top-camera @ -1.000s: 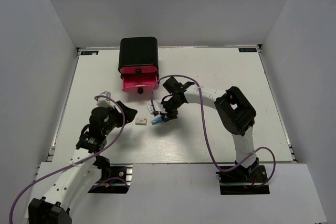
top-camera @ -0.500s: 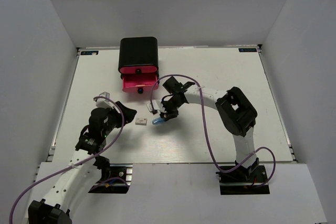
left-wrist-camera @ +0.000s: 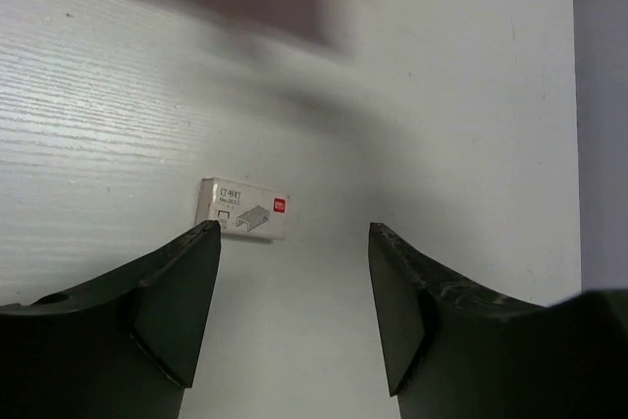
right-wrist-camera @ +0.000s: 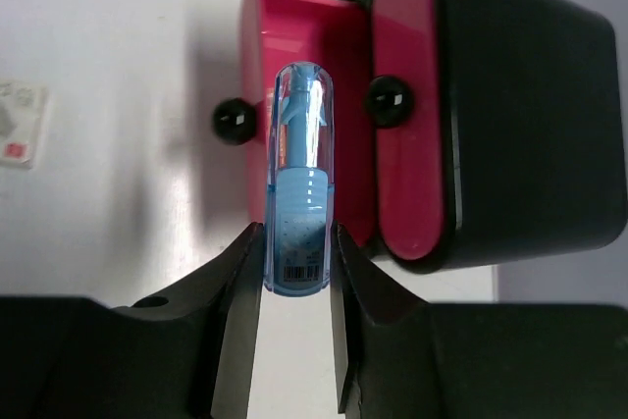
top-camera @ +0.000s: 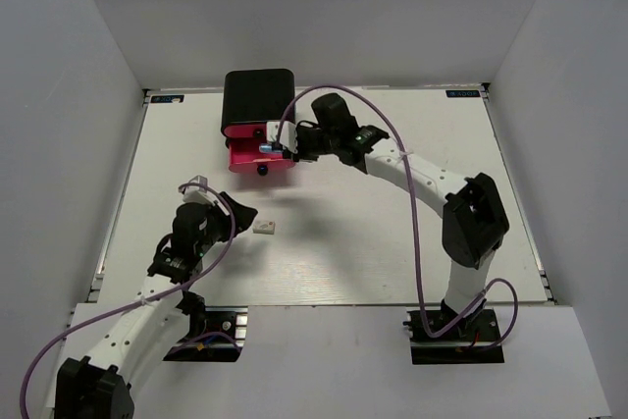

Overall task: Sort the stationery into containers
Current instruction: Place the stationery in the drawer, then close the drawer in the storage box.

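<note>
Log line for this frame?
right gripper: shut on light blue pen, at open drawer | left gripper: open, near white block | white block: on table

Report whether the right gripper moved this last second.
Yes. The right gripper, holding the light blue capsule pen, went from near the small white block to the open pink-red drawer.
</note>
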Tool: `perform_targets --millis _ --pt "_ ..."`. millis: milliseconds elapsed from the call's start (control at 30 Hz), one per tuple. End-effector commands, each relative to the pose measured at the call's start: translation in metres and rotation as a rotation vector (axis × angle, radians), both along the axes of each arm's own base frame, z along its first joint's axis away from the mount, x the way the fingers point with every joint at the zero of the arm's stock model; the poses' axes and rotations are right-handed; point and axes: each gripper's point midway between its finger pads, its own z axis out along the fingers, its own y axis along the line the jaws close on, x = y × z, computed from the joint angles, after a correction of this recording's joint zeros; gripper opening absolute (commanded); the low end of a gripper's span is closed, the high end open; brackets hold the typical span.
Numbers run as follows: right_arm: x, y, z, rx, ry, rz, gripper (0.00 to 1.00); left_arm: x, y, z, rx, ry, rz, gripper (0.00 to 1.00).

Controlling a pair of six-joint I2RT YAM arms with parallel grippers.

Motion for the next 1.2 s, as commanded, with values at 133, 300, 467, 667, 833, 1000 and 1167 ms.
perform_targets --millis 133,300,467,667,833,1000,1167 --pt "0.053 0.033 0.0 0.015 -0.066 -0.075 0.03 0.023 -0.002 0.013 -0.047 -0.067 0.042 0.65" --pt "0.06 0.037 -0.015 -0.023 -0.075 -0.061 0.12 0.036 -0.007 0.014 -0.071 -0.082 0.049 0.6" --pt "0.054 0.034 -0.025 -0.042 -0.06 -0.049 0.39 0.047 -0.012 0.009 -0.077 -0.063 0.045 0.59" --pt "0.051 0.032 0.007 0.027 -0.061 -0.068 0.54 0.067 -0.017 0.013 -0.093 -0.073 0.047 0.52" --pt "0.039 0.021 0.041 0.091 -0.042 -0.091 0.48 0.086 -0.028 0.016 -0.148 -0.077 0.042 0.37" --pt "0.026 -0.013 0.07 0.173 -0.015 -0.145 0.21 0.108 -0.036 0.012 -0.167 -0.049 0.042 0.26" --pt "0.016 -0.055 0.055 0.172 0.021 -0.218 0.2 0.128 -0.037 0.011 -0.167 -0.026 0.083 0.19"
